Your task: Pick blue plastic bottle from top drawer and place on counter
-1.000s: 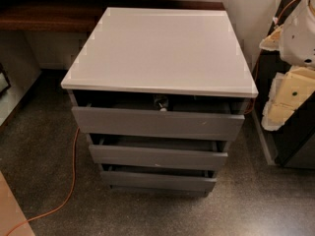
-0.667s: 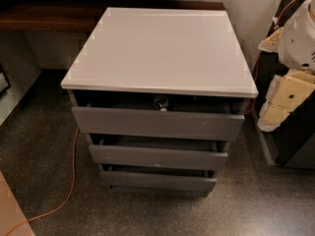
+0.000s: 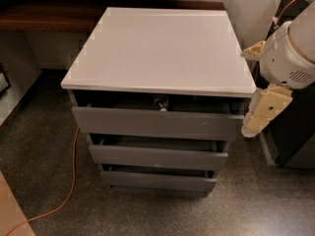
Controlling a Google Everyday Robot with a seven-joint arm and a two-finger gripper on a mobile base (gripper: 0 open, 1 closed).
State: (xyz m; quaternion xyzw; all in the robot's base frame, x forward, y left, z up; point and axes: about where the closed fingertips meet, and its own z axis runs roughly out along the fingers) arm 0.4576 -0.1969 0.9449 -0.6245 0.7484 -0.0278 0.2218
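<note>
Surface (image 3: 157, 48), big, white and flat, sits on top of three grey drawers. The top drawer (image 3: 157, 124) is open a little, and its front hides most of the inside. The pincer (image 3: 266, 107) hangs outside, by the drawer's right corner. The pincer is apart. An orange cable (image 3: 74, 171) lies on the floor. The blue plastic bottle (image 3: 160, 102) is in the drawer gap, in the middle, well left of the pincer. Only a small pale bit shows.
</note>
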